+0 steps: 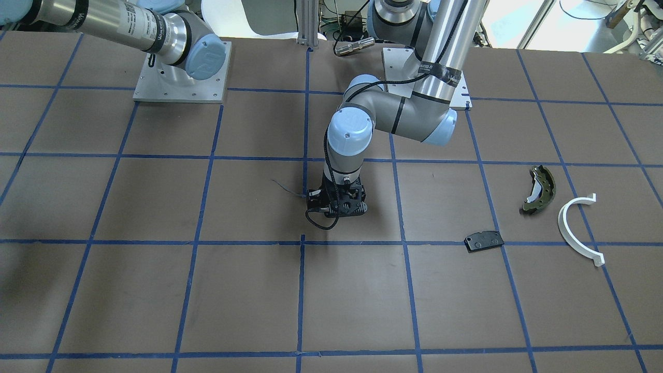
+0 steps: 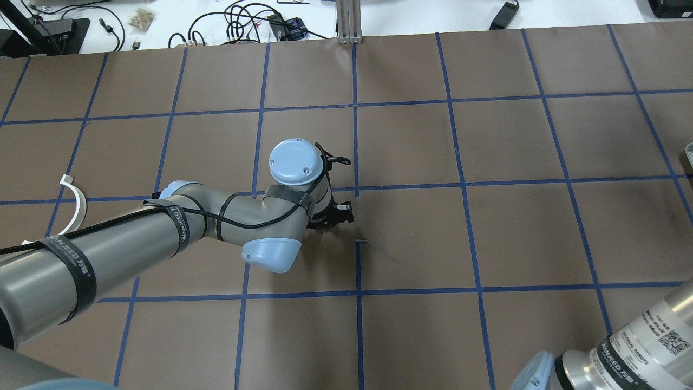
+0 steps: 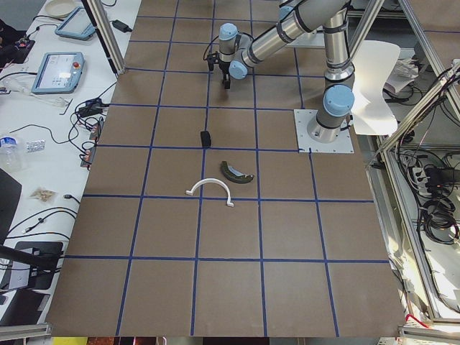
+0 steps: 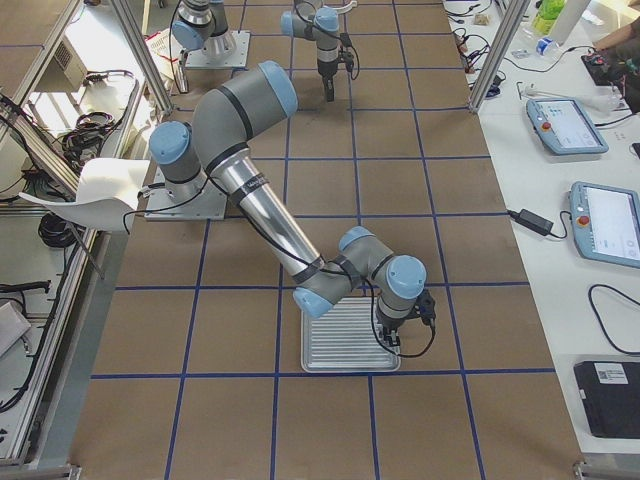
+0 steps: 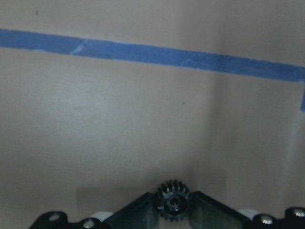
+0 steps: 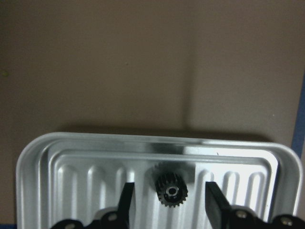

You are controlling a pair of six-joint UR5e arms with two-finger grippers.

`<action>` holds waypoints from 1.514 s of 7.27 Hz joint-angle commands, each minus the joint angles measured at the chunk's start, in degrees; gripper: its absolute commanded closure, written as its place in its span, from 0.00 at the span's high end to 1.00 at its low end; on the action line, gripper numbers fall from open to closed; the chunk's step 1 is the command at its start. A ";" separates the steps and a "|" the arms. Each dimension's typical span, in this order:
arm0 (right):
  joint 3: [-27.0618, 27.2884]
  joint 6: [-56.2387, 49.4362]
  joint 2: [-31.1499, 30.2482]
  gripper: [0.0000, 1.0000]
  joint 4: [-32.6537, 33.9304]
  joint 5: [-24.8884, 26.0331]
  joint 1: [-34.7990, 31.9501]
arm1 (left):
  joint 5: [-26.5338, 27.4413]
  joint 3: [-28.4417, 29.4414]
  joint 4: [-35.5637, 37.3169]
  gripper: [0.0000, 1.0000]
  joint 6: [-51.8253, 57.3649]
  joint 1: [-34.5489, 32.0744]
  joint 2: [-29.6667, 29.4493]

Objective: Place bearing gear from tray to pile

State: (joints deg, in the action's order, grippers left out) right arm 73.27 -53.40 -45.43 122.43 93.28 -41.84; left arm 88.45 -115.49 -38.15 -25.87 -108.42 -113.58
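My left gripper (image 1: 337, 210) hangs low over the middle of the table, shut on a small black bearing gear (image 5: 173, 200) that shows between its fingers in the left wrist view. The pile lies about two grid squares away: an olive-green brake shoe (image 1: 538, 189), a white half-ring (image 1: 577, 228) and a flat black plate (image 1: 484, 241). My right gripper (image 6: 170, 198) stands open over the ribbed metal tray (image 6: 33, 157). Its fingers straddle another black gear (image 6: 171, 190) that lies on the tray without touching it.
The tray (image 4: 350, 335) sits at the table's right end, under the right wrist. The arms' mounting plates (image 1: 178, 77) stand at the table's robot side. Benches with tablets (image 4: 565, 125) and cables run along the operators' side.
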 commanded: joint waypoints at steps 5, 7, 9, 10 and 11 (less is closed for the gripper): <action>-0.24 0.22 0.43 0.09 0.00 0.15 0.00 | 0.41 17.69 -37.34 0.00 16.22 16.36 5.36; -0.15 0.05 -0.27 0.00 -0.70 2.16 0.00 | 4.43 12.06 -34.64 0.00 31.93 25.67 9.06; 0.29 0.92 -4.02 0.00 -7.24 2.35 -0.26 | 10.04 6.80 -31.40 0.00 47.25 36.22 10.56; 0.73 3.62 -6.92 0.00 -11.91 1.39 -0.87 | 10.69 3.02 -25.45 0.00 55.15 41.23 10.48; 1.34 4.96 -9.47 0.00 -14.56 -0.53 -2.79 | 10.52 -0.41 -16.95 0.00 60.71 46.32 9.35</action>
State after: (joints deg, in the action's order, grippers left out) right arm 73.97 -50.41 -51.65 112.08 94.48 -42.93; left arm 98.32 -111.63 -63.70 26.89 -68.40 -103.48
